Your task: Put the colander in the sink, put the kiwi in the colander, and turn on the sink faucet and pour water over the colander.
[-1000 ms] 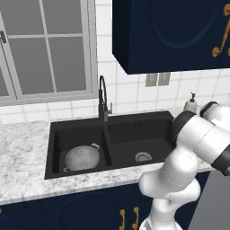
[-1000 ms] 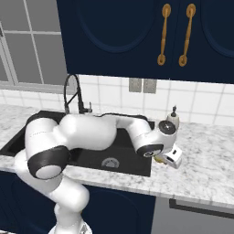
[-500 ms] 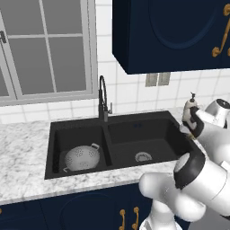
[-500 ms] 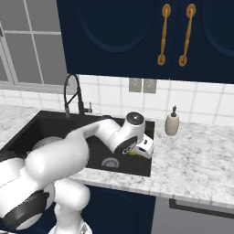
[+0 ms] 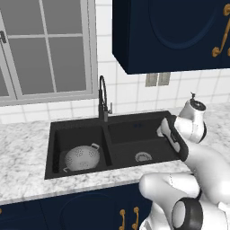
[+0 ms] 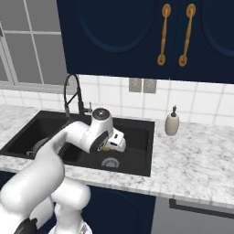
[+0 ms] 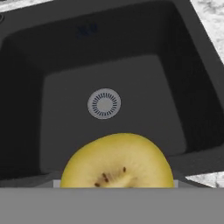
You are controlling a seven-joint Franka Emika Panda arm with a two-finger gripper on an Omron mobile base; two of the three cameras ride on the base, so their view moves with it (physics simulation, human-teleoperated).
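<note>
My gripper (image 6: 114, 144) is shut on the kiwi (image 7: 116, 162), a yellow roundish fruit that hides the fingertips in the hand view. It hangs over the right basin of the black sink (image 6: 138, 137), above the round silver drain (image 7: 104, 103). From the right base view a sliver of the kiwi (image 6: 106, 147) shows under the hand. The colander (image 5: 82, 157), a pale round bowl full of holes, sits in the left basin, well to the left of the gripper (image 5: 161, 130). The black gooseneck sink faucet (image 5: 103, 96) stands behind the divider between the basins; no water shows.
A beige soap dispenser (image 6: 172, 122) stands on the marble counter (image 6: 192, 155) right of the sink. Dark blue wall cabinets (image 6: 137, 36) hang above, and a window (image 5: 45, 49) is at the back left. My white arm reaches across the front of the sink.
The arm has swung left, carrying the kiwi from the counter near the soap dispenser to a spot over the right basin. The colander has stayed in the left basin.
</note>
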